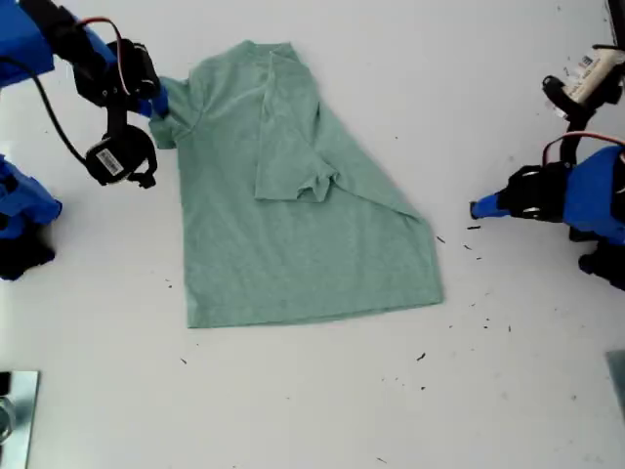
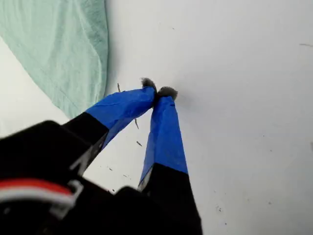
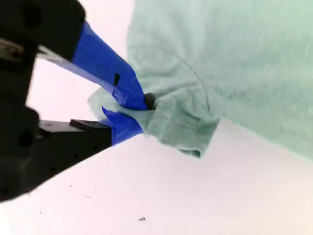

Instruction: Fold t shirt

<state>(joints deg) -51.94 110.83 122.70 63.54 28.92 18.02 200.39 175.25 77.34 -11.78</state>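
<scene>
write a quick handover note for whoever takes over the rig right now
My first gripper: shut, empty, resting on the table off the shirt's corner on the exterior view's right.
My second gripper: shut on the sleeve of the t shirt at the exterior view's left.
Done: one side and its sleeve folded in.
Left: fold this sleeve side in, then fold up the length.

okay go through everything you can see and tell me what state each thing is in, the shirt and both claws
t shirt: lying on the white table, partly folded, one side and its sleeve turned in over the body.
my first claw: shut, holding nothing, resting off the shirt.
my second claw: shut on the bunched sleeve at the exterior view's left.
</scene>
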